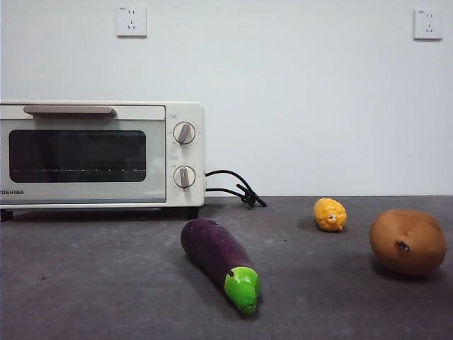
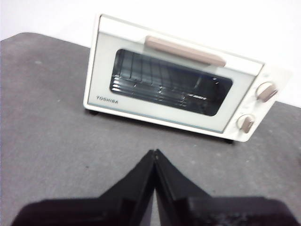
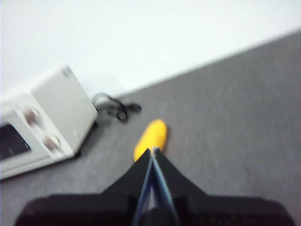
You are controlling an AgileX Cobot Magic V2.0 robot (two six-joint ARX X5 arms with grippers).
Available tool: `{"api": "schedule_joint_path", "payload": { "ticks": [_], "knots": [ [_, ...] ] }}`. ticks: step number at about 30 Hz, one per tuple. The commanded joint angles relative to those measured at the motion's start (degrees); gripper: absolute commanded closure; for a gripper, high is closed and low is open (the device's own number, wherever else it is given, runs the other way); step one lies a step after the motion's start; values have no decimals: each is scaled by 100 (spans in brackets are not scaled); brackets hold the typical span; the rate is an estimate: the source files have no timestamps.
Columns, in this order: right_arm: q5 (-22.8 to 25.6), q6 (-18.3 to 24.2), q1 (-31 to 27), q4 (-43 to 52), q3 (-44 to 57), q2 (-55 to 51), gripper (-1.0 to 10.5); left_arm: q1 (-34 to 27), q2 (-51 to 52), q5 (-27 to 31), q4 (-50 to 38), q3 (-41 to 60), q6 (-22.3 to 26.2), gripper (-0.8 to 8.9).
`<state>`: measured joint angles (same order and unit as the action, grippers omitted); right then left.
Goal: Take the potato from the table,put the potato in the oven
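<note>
The brown potato (image 1: 408, 241) with a dark eye spot rests on the grey table (image 1: 106, 283) at the far right of the front view. The cream Toshiba oven (image 1: 99, 154) stands at the back left with its glass door closed. My left gripper (image 2: 154, 153) is shut with nothing in it, hovering above the table in front of the oven (image 2: 181, 80). My right gripper (image 3: 151, 151) is shut and holds nothing; it hangs well in front of a yellow fruit (image 3: 151, 136), with the oven's knob side (image 3: 47, 117) off to one side. The potato is out of both wrist views.
A purple eggplant with a green tip (image 1: 221, 261) lies in the middle of the table. A small yellow-orange lumpy fruit (image 1: 330, 214) sits left of the potato. The oven's black cord (image 1: 237, 188) coils on the table behind them.
</note>
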<state>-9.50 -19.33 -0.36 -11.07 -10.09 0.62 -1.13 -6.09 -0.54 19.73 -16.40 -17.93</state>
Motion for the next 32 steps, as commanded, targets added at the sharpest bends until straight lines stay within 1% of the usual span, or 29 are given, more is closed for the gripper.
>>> {"api": "schedule_joint_path", "payload": {
  "ticks": [1, 3, 5, 11, 15, 18, 24, 27, 32],
  "knots": [
    [-48, -61, 0, 15, -332, -4, 958, -7, -214, -105, 22, -356, -52, 819],
    [-87, -61, 0, -28, -581, -4, 958, -7, -417, -212, 37, -625, -52, 819],
    [-105, -61, 0, -275, -876, -4, 958, -7, -660, -302, 44, -898, -52, 819],
    [-98, -46, 0, -1856, -1932, 229, 958, -7, -1650, -592, 138, -1762, -50, 819],
    [-103, 46, 0, -2682, -2461, 579, 958, -7, -2455, -590, 317, -2422, 4, 818],
    [-116, 44, 0, -2983, -2730, 807, 958, -7, -3016, -590, 354, -2898, 20, 818],
    [-146, -66, 0, -3139, -3001, 1104, 943, -7, -4041, -592, 592, -3751, 13, 818],
    [-459, -61, 0, -3097, -3075, 1211, 946, -7, -4513, -614, 664, -4113, 35, 818],
    [-1215, 48, 0, -3099, -3248, 1486, 946, -22, -5305, -1237, 780, -4704, 212, 818]
  ]
}}
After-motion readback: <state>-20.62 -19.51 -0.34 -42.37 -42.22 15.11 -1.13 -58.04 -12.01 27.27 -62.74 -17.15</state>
